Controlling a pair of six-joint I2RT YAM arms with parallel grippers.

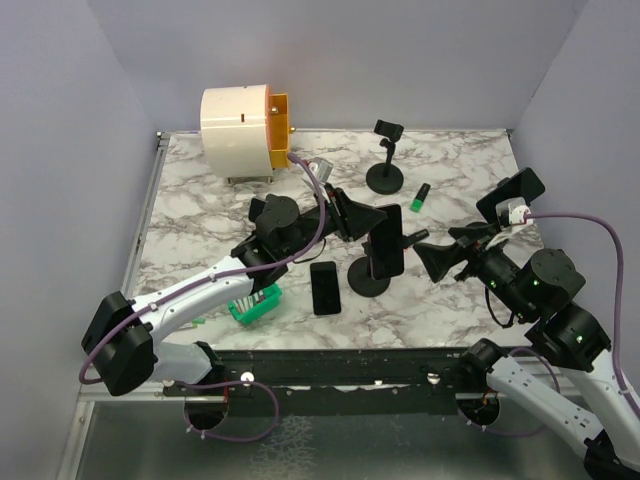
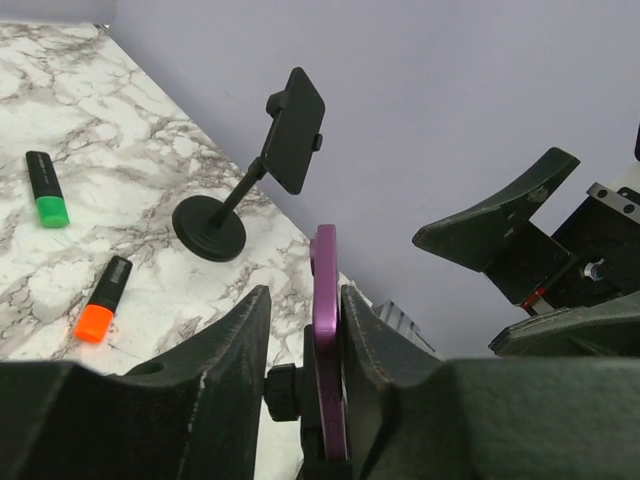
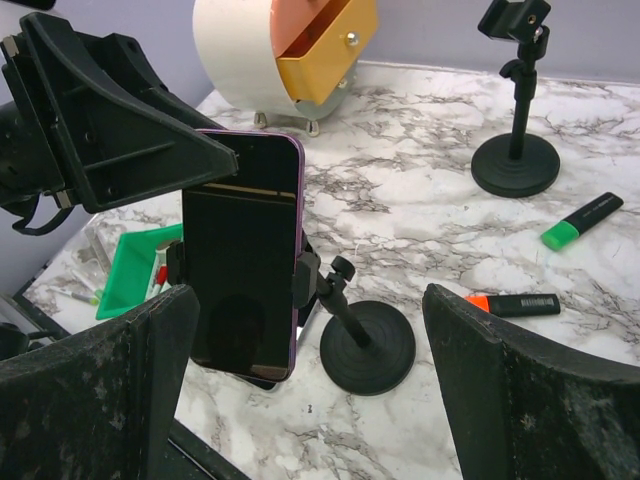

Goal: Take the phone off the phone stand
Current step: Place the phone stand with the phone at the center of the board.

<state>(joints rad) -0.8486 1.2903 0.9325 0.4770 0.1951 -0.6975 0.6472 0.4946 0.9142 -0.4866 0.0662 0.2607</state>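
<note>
A dark phone with a purple edge (image 1: 388,240) (image 3: 245,255) stands upright, clamped in the black phone stand (image 1: 368,278) (image 3: 367,346) near the table's middle. My left gripper (image 1: 355,215) (image 2: 306,300) straddles the phone's top edge (image 2: 325,340). One finger lies against the phone's face. The other stands off it with a gap, so the jaws are open. My right gripper (image 1: 440,255) (image 3: 310,300) hovers wide open just right of the stand, facing the phone's screen and touching nothing.
A second phone (image 1: 324,287) lies flat left of the stand, beside a green bin (image 1: 255,303). At the back are another stand (image 1: 386,160), a white drawer unit (image 1: 243,133) and a green highlighter (image 1: 421,197). An orange highlighter (image 3: 515,303) lies right of the stand.
</note>
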